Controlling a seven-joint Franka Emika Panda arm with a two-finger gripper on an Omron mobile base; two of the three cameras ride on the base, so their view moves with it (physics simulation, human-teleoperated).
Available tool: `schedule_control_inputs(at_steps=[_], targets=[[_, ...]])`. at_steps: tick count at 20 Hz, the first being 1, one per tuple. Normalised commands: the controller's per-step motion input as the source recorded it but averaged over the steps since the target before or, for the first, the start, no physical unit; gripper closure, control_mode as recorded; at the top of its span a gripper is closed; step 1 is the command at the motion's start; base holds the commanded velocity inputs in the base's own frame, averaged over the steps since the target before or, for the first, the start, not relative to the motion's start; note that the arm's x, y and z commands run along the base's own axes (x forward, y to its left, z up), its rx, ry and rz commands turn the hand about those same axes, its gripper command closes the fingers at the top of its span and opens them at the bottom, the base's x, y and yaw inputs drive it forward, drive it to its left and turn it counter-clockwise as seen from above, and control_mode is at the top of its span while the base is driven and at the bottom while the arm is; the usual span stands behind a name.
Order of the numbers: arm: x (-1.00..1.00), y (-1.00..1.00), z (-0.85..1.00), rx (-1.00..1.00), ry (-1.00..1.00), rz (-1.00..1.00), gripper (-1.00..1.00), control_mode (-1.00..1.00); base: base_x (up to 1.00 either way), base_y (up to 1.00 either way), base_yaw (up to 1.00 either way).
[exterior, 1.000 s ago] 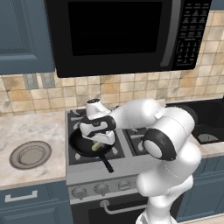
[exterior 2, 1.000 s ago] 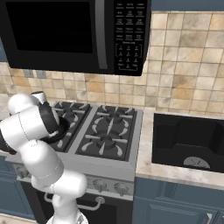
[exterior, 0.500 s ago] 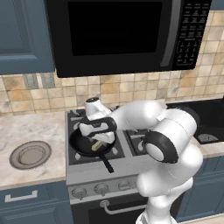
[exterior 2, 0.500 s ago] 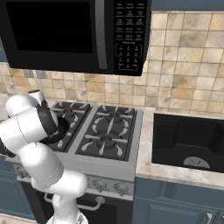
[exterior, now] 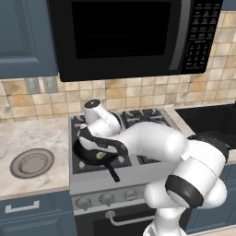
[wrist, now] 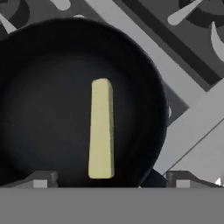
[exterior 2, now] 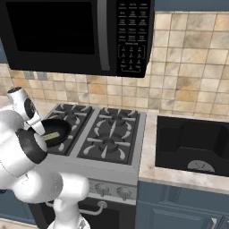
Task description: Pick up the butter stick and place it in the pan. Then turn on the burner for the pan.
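The butter stick [wrist: 101,129], a pale yellow-green bar, lies flat on the floor of the round black pan [wrist: 43,109]. My gripper [wrist: 111,179] hovers just above it, open, with one fingertip on each side of the stick and neither touching it. In the left base view the pan [exterior: 84,153] sits on the stove's front-left burner [exterior: 88,167], with its handle [exterior: 112,173] pointing toward the front edge. The butter stick [exterior: 100,156] shows below my hand. From the right, the pan [exterior 2: 60,129] and the butter stick [exterior 2: 51,135] show beside my arm.
A round grey plate [exterior: 32,162] lies on the counter left of the stove. The stove's knobs [exterior: 84,203] line its front panel. A dark sink [exterior 2: 192,143] is set into the counter to the right. A black microwave [exterior: 124,37] hangs above the stove.
The jaws have gone from shut on the butter stick to wide open. The stick now rests free in the pan. The arm has visibly shifted.
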Motion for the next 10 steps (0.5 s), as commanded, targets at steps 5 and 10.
schedule_control_inputs(at_steps=[5, 10], targets=[[-0.83, 0.17, 0.32, -0.02, -0.25, 0.00, -1.00, -1.00, 0.00, 0.00, 0.00], [-0.85, 0.20, 0.23, -0.02, -0.23, 0.00, -1.00, -1.00, 0.00, 0.00, 0.00]])
